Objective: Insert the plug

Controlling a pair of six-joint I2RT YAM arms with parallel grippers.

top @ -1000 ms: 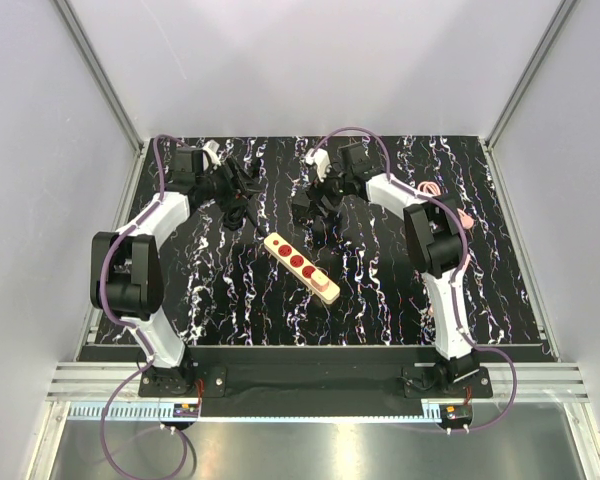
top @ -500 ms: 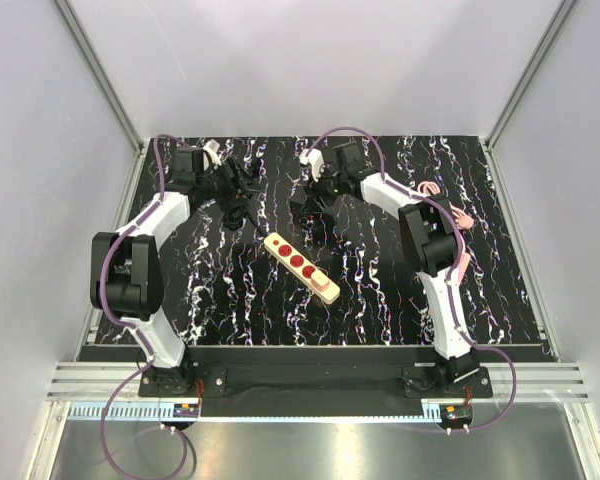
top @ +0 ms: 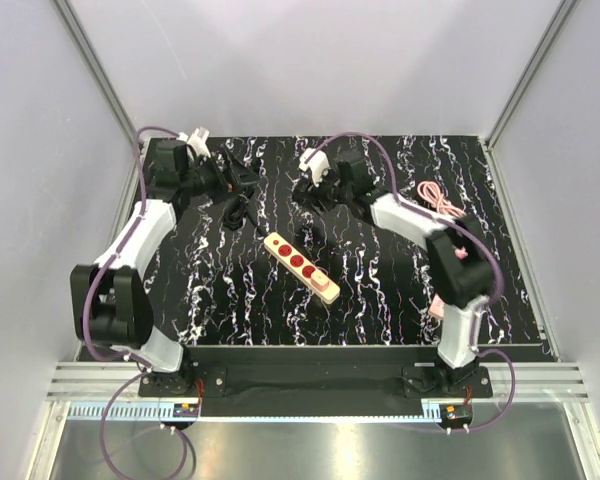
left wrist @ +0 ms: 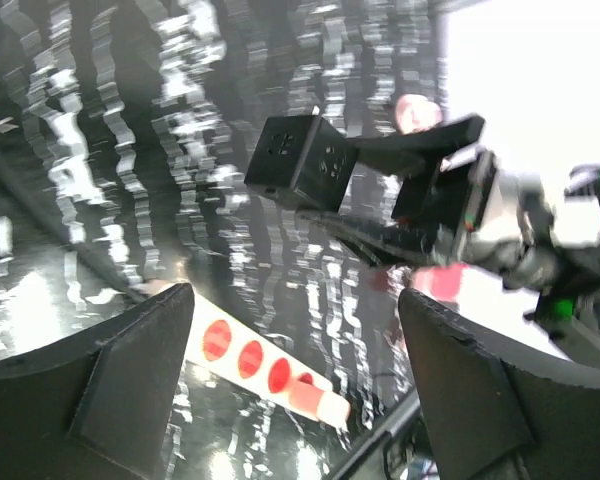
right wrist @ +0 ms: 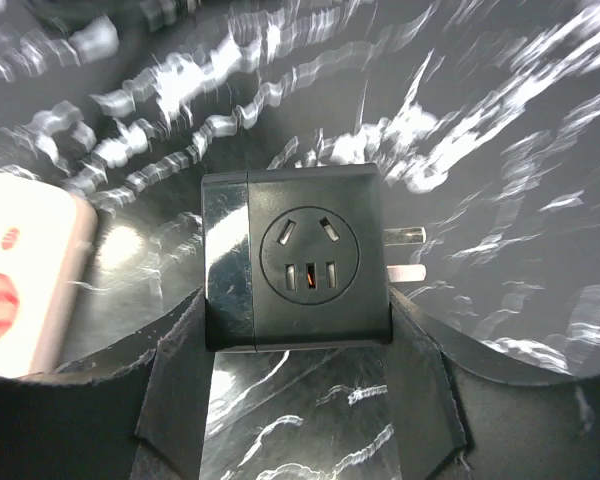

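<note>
black boxy plastic adapter plug (right wrist: 295, 260): 1 | long cream plastic power strip (top: 288, 254): 1 | round red sockets (top: 296, 260) on it: 3 | coiled pink cable (top: 438, 196), upper right: 1 | white-and-black robot arms (top: 145, 225) (top: 405, 215): 2

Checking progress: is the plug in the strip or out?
Out: the plug is held in the right gripper, its metal prongs bare, apart from the cream strip.
</note>
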